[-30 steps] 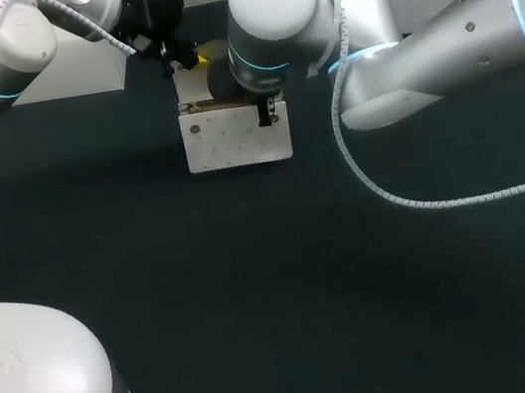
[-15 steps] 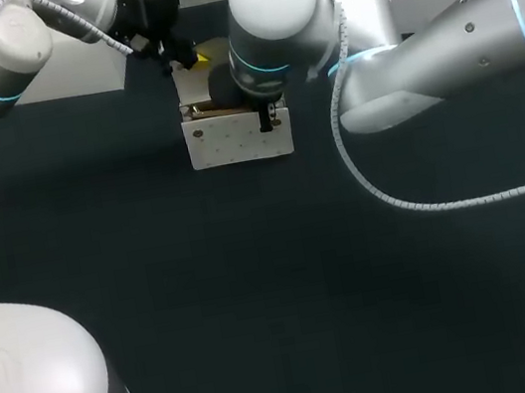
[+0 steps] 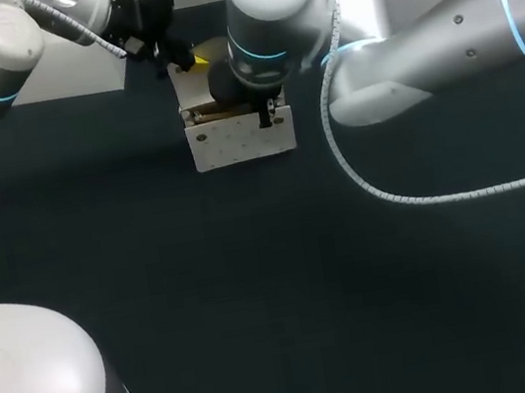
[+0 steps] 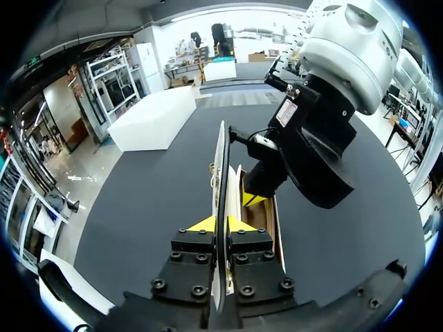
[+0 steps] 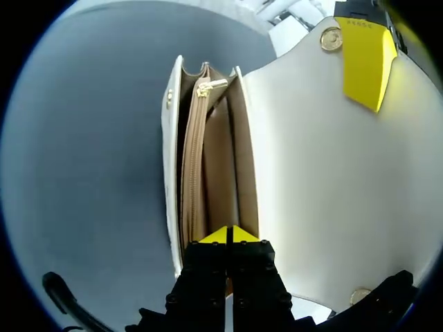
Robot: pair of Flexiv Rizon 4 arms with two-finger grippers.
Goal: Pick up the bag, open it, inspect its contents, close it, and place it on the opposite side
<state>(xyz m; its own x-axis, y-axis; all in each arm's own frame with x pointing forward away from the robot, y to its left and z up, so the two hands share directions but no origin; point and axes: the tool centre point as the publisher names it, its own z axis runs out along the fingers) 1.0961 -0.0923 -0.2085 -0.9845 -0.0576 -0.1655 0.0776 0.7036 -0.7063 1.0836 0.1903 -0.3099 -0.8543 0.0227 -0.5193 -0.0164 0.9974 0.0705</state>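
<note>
**Handbag being held open at the far middle of the table**

The white rectangular handbag (image 3: 238, 140) is standing at the far middle of the dark cloth-covered table (image 3: 259, 298), with its mouth facing up. The left gripper (image 4: 220, 223) is reaching in from the far left. Its yellow tips are clamping together on the edge of the white flap (image 5: 311, 173) and holding it up and away from the body. The right gripper (image 5: 228, 234) is pointing down at a slant into the mouth. Its tips are pressing together on the rim of the tan inner wall (image 5: 221, 159), just beside the tan zip (image 5: 192, 152) of the middle pocket.

A round gold stud (image 5: 331, 39) is showing on the flap's inner face, touching the left gripper's finger. A white coiled cable (image 3: 384, 198) is looping from the right arm over the cloth, well apart from the handbag.

In the head view the right arm's white wrist joint (image 3: 269, 9) is overhanging the handbag and covering its mouth and most of the right gripper. In the left wrist view the flap is showing edge-on, and the right arm's black wrist is blocking the far half of the handbag. The zip is lying shut, so the pocket's inside is staying hidden. The right gripper's own fingers are covering the near end of the open compartment. Whether the base is resting on the cloth cannot be told.
</note>
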